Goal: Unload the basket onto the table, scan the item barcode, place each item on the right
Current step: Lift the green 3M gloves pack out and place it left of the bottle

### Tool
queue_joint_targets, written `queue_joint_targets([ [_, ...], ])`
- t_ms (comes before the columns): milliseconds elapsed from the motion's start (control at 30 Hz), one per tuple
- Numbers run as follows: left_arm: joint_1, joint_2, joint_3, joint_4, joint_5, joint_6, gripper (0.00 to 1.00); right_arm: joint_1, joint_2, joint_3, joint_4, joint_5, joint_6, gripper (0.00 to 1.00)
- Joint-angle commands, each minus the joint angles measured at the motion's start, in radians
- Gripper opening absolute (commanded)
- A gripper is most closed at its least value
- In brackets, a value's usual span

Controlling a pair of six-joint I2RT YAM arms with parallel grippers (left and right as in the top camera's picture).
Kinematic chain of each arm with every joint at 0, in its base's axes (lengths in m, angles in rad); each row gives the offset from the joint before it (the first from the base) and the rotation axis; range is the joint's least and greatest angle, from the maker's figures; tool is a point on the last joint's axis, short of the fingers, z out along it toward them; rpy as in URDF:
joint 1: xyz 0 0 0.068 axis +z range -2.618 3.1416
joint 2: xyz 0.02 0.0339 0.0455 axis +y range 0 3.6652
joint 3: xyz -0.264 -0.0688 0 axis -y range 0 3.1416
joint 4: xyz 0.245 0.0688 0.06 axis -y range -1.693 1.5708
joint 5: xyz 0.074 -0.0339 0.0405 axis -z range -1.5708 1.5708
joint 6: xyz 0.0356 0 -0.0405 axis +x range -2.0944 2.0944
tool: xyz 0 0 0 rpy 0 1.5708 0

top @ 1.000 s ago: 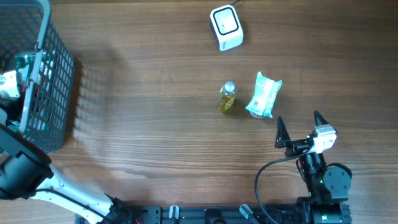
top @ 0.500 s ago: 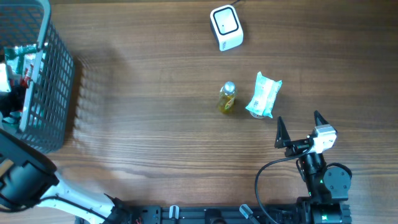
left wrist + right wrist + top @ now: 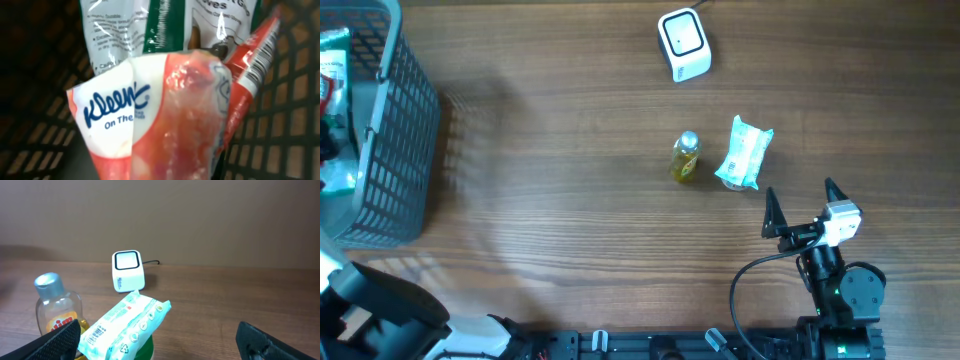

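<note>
We see the Kleenex pack, red and white, filling the left wrist view, pressed up close to the lens above the dark mesh of the basket. A strip of barcode runs along a red edge at the upper right of that frame, and it seems to belong to the same pack. Behind it, at the top, lies a white and green pouch. The left gripper is clamped nearly closed. Its fingers are hidden by the wrapper, so we can only say it appears to pinch the pack.

From overhead, the basket sits in the upper left corner, with the pack showing at the frame's left edge. The scanner stands at the top centre, well apart from the basket. Below it a small bottle and a wipes packet lie just beside each other. The right gripper rests at the lower right, jaws spread wide and holding nothing.
</note>
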Motion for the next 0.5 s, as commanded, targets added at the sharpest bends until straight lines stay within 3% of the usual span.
queue_joint_targets([
  [0, 0.002, -0.036, 0.237, -0.085, -0.017, -0.109, 0.04, -0.002, -0.005, -0.001, 0.003, 0.005, -0.002, 1.0],
  [167, -0.109, -0.074, 0.453, -0.167, -0.053, -0.183, 0.04, -0.002, -0.005, -0.001, 0.003, 0.005, -0.001, 1.0],
  [300, -0.335, -0.092, 0.502, -0.244, -0.336, -0.182, 0.04, -0.002, -0.005, -0.001, 0.003, 0.005, -0.002, 1.0],
  [467, -0.599, -0.089, 0.512, -0.478, -0.334, -0.339, 0.04, -0.002, -0.005, -0.001, 0.003, 0.005, -0.001, 1.0],
])
